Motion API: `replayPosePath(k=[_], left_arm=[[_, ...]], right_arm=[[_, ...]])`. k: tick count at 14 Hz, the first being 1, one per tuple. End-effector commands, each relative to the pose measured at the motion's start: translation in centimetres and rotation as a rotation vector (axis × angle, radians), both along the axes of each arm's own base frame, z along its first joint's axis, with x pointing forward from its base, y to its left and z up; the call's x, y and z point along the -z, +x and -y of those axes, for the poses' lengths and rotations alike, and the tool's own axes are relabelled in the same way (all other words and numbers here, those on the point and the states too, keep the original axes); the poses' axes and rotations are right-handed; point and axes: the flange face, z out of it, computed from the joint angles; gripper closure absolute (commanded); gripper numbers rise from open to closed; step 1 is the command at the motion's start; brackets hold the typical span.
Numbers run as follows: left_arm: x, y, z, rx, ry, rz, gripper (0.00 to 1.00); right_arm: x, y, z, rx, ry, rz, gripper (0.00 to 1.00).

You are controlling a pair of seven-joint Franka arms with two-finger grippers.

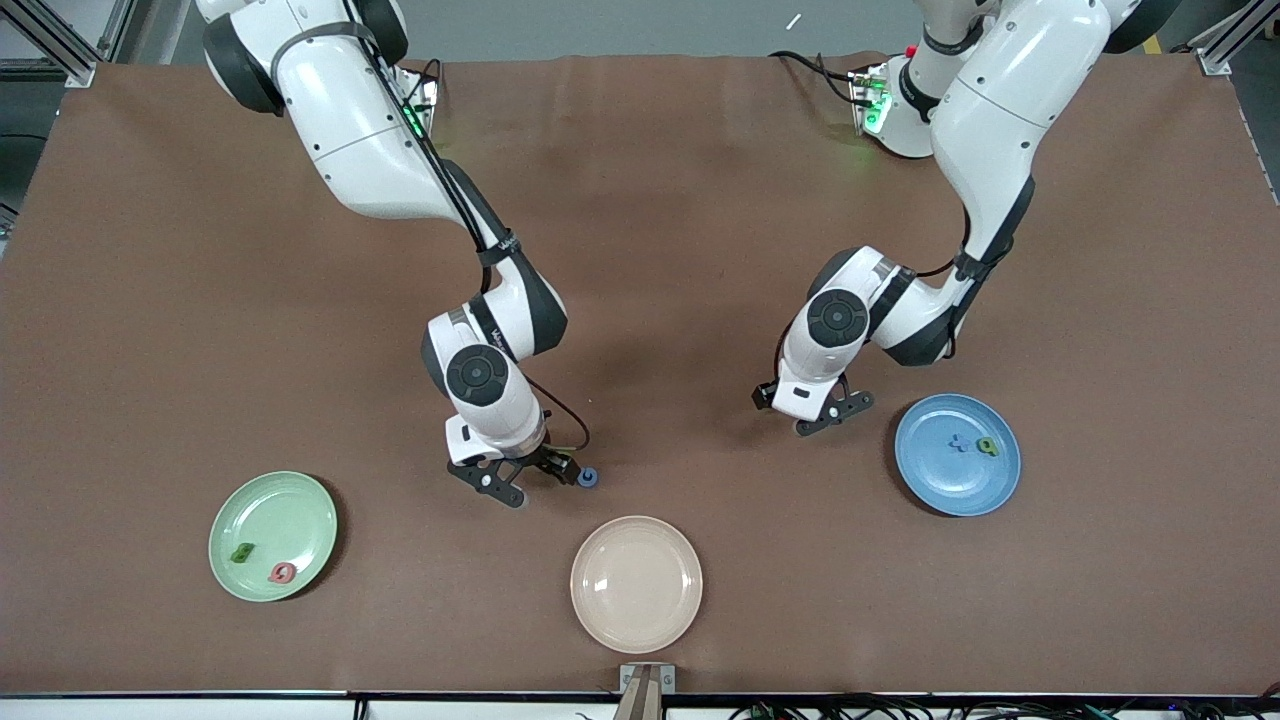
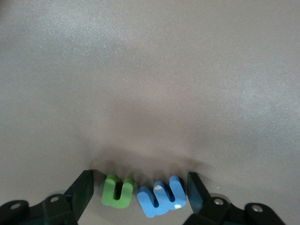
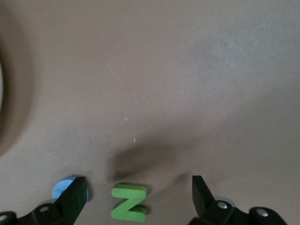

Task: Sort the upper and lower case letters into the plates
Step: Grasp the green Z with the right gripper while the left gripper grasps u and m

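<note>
My left gripper [image 1: 835, 415] is open and low over the table beside the blue plate [image 1: 950, 487]. In the left wrist view a green "u" [image 2: 118, 191] and a blue "w" [image 2: 163, 197] lie side by side between its open fingers [image 2: 140, 174]. My right gripper [image 1: 540, 482] is open and low over the table between the mint green plate [image 1: 280, 505] and the beige plate. A green "Z" [image 3: 129, 201] lies between its fingers [image 3: 138, 180]. A round blue letter [image 1: 588, 477] lies just outside one finger and also shows in the right wrist view [image 3: 61, 187].
The mint green plate holds a green letter [image 1: 243, 552] and a red letter [image 1: 283, 573]. The blue plate holds a blue letter [image 1: 959, 443] and a green letter [image 1: 988, 446]. A cream-beige plate [image 1: 636, 584] lies near the front edge with nothing on it.
</note>
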Motion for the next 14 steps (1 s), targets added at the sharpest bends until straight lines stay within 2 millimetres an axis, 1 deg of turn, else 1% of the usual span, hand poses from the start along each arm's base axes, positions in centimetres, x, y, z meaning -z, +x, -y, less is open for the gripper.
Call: replayPosePath(k=[1, 2, 5, 6, 7, 8, 9, 11, 12, 13, 14], left_arm=[[0.0, -0.6, -0.9, -0.017, 0.005, 0.011, 0.14], [0.1, -0.7, -1.0, -0.022, 0.006, 0.007, 0.15], [0.0, -1.2, -0.8, -0.019, 0.006, 0.002, 0.18], [0.1, -1.3, -0.8, -0.022, 0.005, -0.002, 0.19], [0.1, -1.4, -0.7, -0.028, 0.005, -0.001, 0.19], [0.0, -1.4, -0.6, -0.031, 0.004, -0.002, 0.19], [0.0, -1.5, -0.4, -0.027, -0.003, 0.002, 0.21], [0.1, -1.7, -0.3, -0.027, -0.008, 0.003, 0.24], [0.1, -1.6, -0.3, -0.028, -0.009, 0.005, 0.25], [0.0, -1.5, -0.5, -0.031, -0.01, 0.006, 0.29], [0.1, -1.5, -0.5, -0.031, -0.01, 0.005, 0.32]], right_arm=[[0.8, -1.1, -0.6, 0.02, 0.002, -0.006, 0.12], [1.4, -1.6, -1.1, 0.016, -0.002, -0.012, 0.17], [1.9, -1.7, -1.4, 0.013, 0.003, -0.003, 0.3], [1.9, -1.7, -1.4, 0.014, 0.004, -0.002, 0.4], [1.9, -1.6, -1.3, 0.015, 0.003, -0.005, 0.51], [1.9, -1.6, -1.3, 0.015, 0.003, -0.005, 0.66], [1.9, -1.6, -1.2, 0.017, 0.003, -0.005, 0.77], [1.9, -1.2, -0.6, 0.027, 0.002, -0.006, 0.94], [1.6, -1.0, -0.5, 0.029, 0.004, -0.004, 0.97], [1.2, -0.6, -0.1, 0.023, 0.002, 0.001, 0.98], [0.5, 0.0, 0.8, 0.029, 0.0, 0.002, 0.99]])
